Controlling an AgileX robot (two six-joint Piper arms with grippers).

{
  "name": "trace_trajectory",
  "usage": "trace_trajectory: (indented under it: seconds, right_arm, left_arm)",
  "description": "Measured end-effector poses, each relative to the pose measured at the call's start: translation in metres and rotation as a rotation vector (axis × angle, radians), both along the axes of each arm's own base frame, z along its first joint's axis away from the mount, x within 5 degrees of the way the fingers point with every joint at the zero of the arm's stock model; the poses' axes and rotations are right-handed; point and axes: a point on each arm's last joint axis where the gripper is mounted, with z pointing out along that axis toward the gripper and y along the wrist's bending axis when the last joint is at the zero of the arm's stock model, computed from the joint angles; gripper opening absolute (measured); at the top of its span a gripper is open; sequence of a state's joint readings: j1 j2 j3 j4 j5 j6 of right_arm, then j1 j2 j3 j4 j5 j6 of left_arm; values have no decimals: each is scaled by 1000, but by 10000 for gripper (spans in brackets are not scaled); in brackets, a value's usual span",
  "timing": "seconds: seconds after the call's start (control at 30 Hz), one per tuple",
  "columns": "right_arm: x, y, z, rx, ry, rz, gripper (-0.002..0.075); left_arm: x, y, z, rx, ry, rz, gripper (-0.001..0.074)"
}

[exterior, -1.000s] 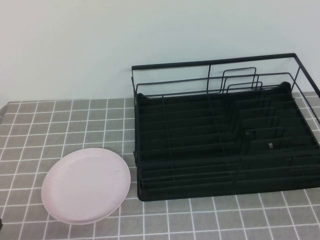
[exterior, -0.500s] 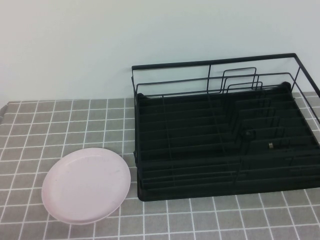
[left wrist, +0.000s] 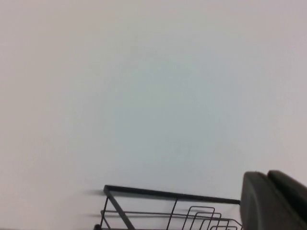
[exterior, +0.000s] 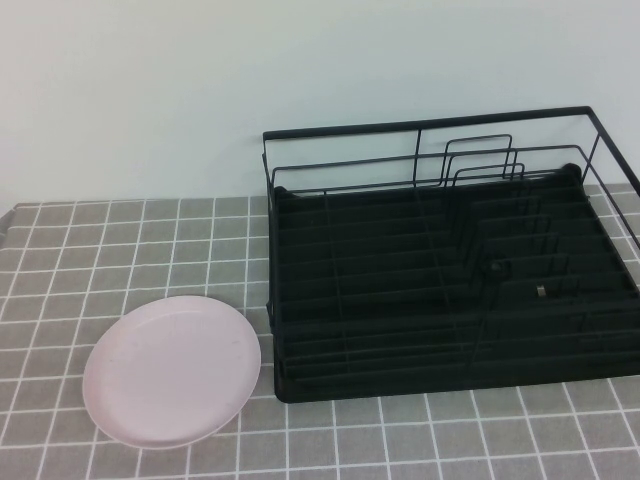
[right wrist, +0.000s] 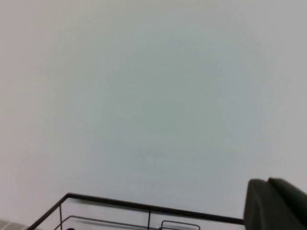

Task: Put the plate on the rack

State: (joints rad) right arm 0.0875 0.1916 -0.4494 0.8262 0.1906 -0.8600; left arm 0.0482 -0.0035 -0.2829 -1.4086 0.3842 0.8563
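Observation:
The pale pink plate (exterior: pixel 172 370) lies flat on the grey tiled cloth at the front left, just left of the rack. The black wire rack (exterior: pixel 450 280) stands at the right, with nothing in it. Its top rail shows in the left wrist view (left wrist: pixel 168 195) and in the right wrist view (right wrist: pixel 144 206). Neither arm shows in the high view. My left gripper (left wrist: pixel 267 175) shows in its wrist view with both fingers pressed together, raised and facing the wall above the rack. My right gripper (right wrist: pixel 267 181) is likewise shut and empty, facing the wall.
A plain pale wall (exterior: pixel 200 90) rises behind the table. The grey tiled cloth (exterior: pixel 150 240) lies bare behind the plate and in front of the rack. The rack's right end reaches the picture's edge.

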Motion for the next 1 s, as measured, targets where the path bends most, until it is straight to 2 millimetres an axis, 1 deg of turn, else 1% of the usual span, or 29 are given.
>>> trace_trajectory:
  seconds: [0.07, 0.13, 0.23, 0.4, 0.5, 0.6, 0.67, 0.83, 0.93, 1.0]
  right_arm:
    - [13, 3, 10, -12, 56, 22, -3]
    - [28, 8, 19, -30, 130, 63, -3]
    - [48, 19, 25, -66, 264, 158, -3]
    - [79, 33, 32, -128, 458, 308, -3]
    - [93, 39, 36, -134, 522, 363, -3]
    - [102, 40, 37, -114, 540, 375, -3]
    - [105, 41, 35, -105, 551, 377, -3]
    - [109, 46, 30, -130, 582, 407, -3]
    - [110, 48, 26, -147, 608, 425, -3]
    - [111, 49, 25, -148, 621, 438, -3]
  left_arm:
    - [0, -1, 4, 26, 0, -8, -2]
    - [7, -3, 6, 49, 41, -24, -2]
    - [18, -3, 4, 72, 109, -30, -2]
    - [43, 0, -3, 31, 252, -21, -2]
    - [63, 1, -10, 21, 361, -15, -2]
    - [81, 2, -10, 41, 443, -19, -2]
    - [93, 2, -10, 92, 493, -25, -2]
    - [128, 3, -10, 118, 609, -38, -2]
    - [148, 3, -13, 141, 671, -59, -2]
    - [161, 2, -20, 163, 726, -93, -2]
